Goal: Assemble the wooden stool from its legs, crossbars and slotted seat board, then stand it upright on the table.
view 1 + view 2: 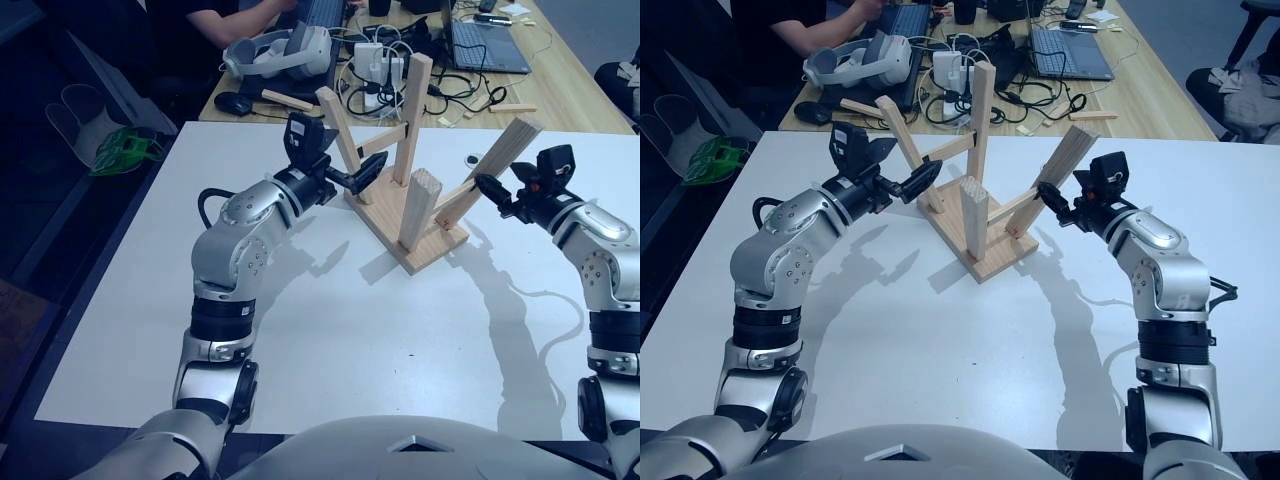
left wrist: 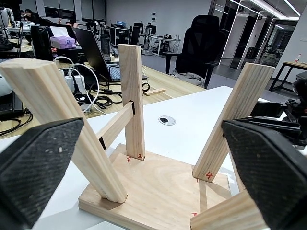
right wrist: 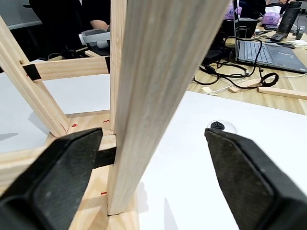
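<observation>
The wooden stool lies upside down on the white table (image 1: 330,340). Its seat board (image 1: 998,258) is flat and its legs point up. One crossbar (image 1: 385,140) joins the two far legs, and another (image 1: 455,205) runs low between the near leg (image 1: 420,210) and the tilted right leg (image 1: 503,158). My left gripper (image 1: 368,175) is open beside the far left leg (image 1: 338,125); its fingers (image 2: 33,167) spread wide in front of the stool. My right gripper (image 1: 492,193) is open, and the right leg (image 3: 153,81) stands between its fingers (image 3: 244,177).
Behind the table is a wooden desk with laptops, cables, a headset (image 1: 280,50), a mouse (image 1: 232,102) and loose wooden sticks (image 1: 285,98). A round cable grommet (image 1: 472,159) sits in the table near the right leg. Bare table lies in front of the stool.
</observation>
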You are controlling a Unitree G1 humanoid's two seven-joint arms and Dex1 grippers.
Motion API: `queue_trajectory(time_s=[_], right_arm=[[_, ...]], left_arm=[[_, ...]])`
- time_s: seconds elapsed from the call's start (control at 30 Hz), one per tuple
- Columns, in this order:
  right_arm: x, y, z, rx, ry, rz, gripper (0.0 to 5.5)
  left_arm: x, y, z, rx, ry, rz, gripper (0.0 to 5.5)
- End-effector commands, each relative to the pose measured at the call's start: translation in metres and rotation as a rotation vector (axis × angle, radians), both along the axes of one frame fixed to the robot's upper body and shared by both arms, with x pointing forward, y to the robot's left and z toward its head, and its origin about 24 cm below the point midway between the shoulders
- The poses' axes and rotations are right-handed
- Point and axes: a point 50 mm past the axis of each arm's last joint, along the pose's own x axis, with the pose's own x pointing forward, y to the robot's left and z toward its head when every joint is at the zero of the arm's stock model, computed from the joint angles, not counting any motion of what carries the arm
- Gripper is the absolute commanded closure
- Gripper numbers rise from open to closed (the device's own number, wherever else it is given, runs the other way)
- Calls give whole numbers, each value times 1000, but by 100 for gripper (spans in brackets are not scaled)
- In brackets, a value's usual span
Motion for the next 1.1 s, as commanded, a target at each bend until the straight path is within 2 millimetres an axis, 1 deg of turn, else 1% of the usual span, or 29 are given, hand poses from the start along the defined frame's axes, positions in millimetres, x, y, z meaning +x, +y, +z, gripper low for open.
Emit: queue_trajectory(time_s=[0.03, 0.17, 0.23, 0.3, 0.37, 0.4, 0.5, 0.6, 0.67, 0.7, 0.73, 0.77, 0.8, 0.83, 0.87, 0.9, 0.93, 0.97, 1.0, 1.03, 1.07, 1.1], right_arm=[[-11, 4, -44, -80, 228, 9, 115], [-14, 10, -53, -118, 257, 24, 115], [-8, 14, -41, -51, 178, 12, 115], [1, 18, -8, 61, -18, 7, 115], [7, 19, 28, 126, -215, -11, 115], [9, 18, 43, 143, -291, -25, 115], [9, 20, 85, 176, -480, -55, 115], [4, 27, 125, 181, -651, -45, 115], [-3, 37, 146, 170, -734, -2, 115], [-7, 50, 151, 166, -735, 68, 115], [-9, 66, 145, 169, -675, 133, 132], [-11, 80, 130, 172, -581, 190, 139], [-10, 93, 100, 179, -417, 214, 162], [-12, 102, 69, 181, -253, 223, 182], [-17, 108, 31, 186, -57, 204, 202], [-27, 110, -10, 162, 134, 163, 219], [-37, 110, -39, 151, 276, 119, 238], [-45, 108, -63, 154, 397, 49, 253], [-47, 106, -75, 182, 466, -14, 277], [-45, 105, -79, 212, 489, -55, 299], [-41, 106, -77, 232, 479, -71, 320], [-34, 108, -69, 247, 435, -65, 335]], left_arm=[[0, -1, 0, 6, -6, 10, 14], [1, 0, 0, 6, -7, 12, 14], [1, 0, 0, 5, -9, 13, 14], [0, 0, 3, -14, -29, 5, 14], [-3, -2, 9, -51, -70, -26, 14], [-5, -3, 10, -70, -85, -42, 14], [-12, -7, 12, -113, -114, -87, 14], [-14, -4, 15, -136, -137, -86, 14], [-14, 2, 27, -186, -220, -35, 14], [-10, 12, 43, -324, -278, 48, 14], [-2, 30, 56, -446, -319, 188, 14], [5, 48, 62, -538, -334, 320, 14], [11, 65, 63, -594, -336, 447, 14], [14, 76, 63, -607, -338, 535, 14], [17, 83, 63, -607, -343, 592, 14], [18, 87, 64, -616, -342, 636, 14], [19, 89, 65, -622, -343, 657, 14], [20, 90, 66, -625, -340, 669, 14], [21, 90, 65, -630, -330, 675, 14], [22, 90, 63, -630, -319, 682, 14], [23, 91, 60, -631, -306, 689, 14], [23, 91, 57, -628, -292, 694, 14]])
